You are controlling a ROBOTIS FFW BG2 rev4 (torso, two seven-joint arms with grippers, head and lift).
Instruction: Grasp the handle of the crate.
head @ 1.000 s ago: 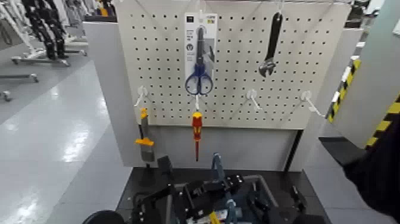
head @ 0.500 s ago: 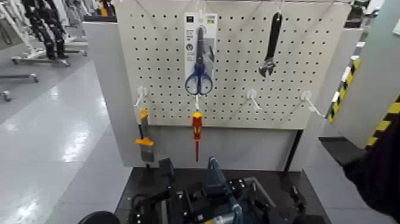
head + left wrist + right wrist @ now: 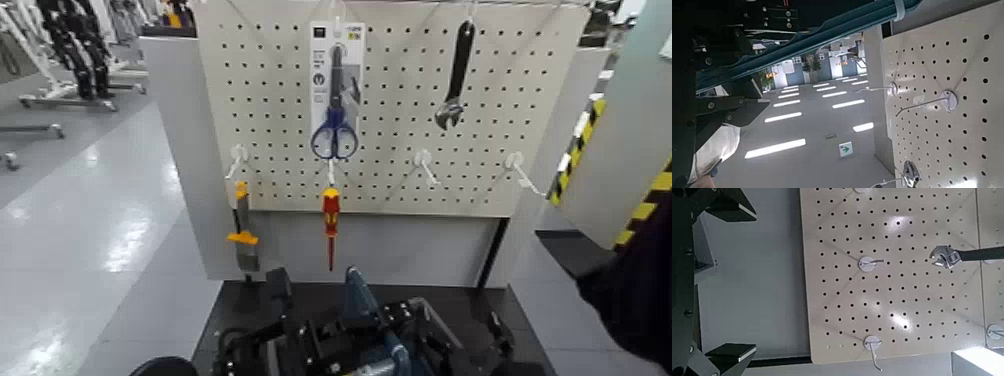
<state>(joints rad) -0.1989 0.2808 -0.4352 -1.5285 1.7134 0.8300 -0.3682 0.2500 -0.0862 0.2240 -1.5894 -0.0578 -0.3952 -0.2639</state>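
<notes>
The dark blue-grey crate (image 3: 441,318) sits low at the front on a black surface, mostly hidden by my arms. Its blue-grey handle (image 3: 356,288) stands up over its middle. My left gripper (image 3: 328,338) is at the handle's base and shut on the handle. In the left wrist view the handle (image 3: 805,56) runs as a teal bar between the dark fingers (image 3: 725,111). My right gripper (image 3: 490,336) is low beside the crate's right side. In the right wrist view its fingers (image 3: 731,205) are wide apart and hold nothing.
A white pegboard (image 3: 400,150) stands just behind the crate. It holds blue scissors (image 3: 334,112), a black wrench (image 3: 455,78), a red-and-yellow screwdriver (image 3: 330,222) and bare hooks. A yellow-and-grey tool (image 3: 243,240) hangs at its left. A dark sleeve (image 3: 636,290) is at the right edge.
The handle has shifted a little left and turned, showing a broader face. My left gripper has moved with it. The right arm has stayed still.
</notes>
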